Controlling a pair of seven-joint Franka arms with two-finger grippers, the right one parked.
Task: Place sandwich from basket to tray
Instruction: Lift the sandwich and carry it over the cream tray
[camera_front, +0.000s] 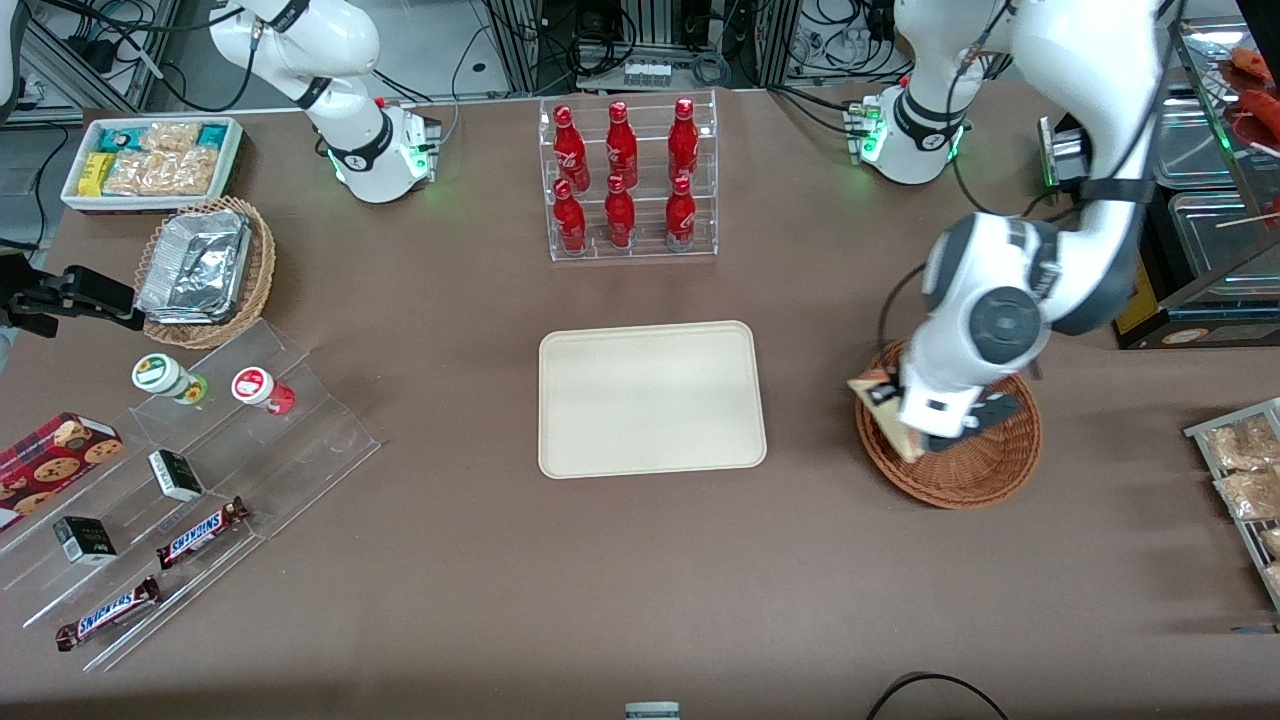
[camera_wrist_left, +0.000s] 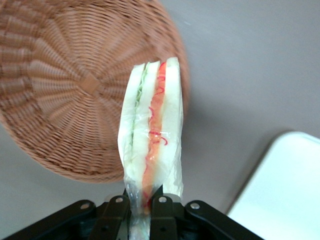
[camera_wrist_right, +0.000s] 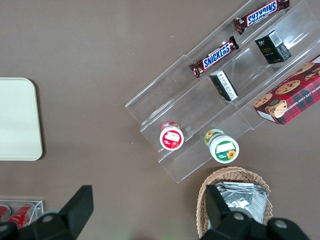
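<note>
My left gripper (camera_front: 915, 425) hangs over the reddish-brown wicker basket (camera_front: 985, 470), at the basket's side toward the tray. It is shut on the clear-wrapped sandwich (camera_wrist_left: 152, 125), a pale bread wedge with red, orange and green filling, pinched at its wrapped end between the fingers (camera_wrist_left: 162, 210). The sandwich (camera_front: 885, 410) is lifted above the basket's rim (camera_wrist_left: 65, 90), which shows empty under it. The cream-beige tray (camera_front: 650, 398) lies flat in the table's middle, with nothing on it, and its corner shows in the left wrist view (camera_wrist_left: 285, 190).
A clear rack of red bottles (camera_front: 628, 180) stands farther from the front camera than the tray. Toward the parked arm's end are a tan basket with foil containers (camera_front: 205, 265), a white snack box (camera_front: 150, 160) and acrylic steps with snacks (camera_front: 190, 480). A rack of packets (camera_front: 1245, 480) sits beside the basket.
</note>
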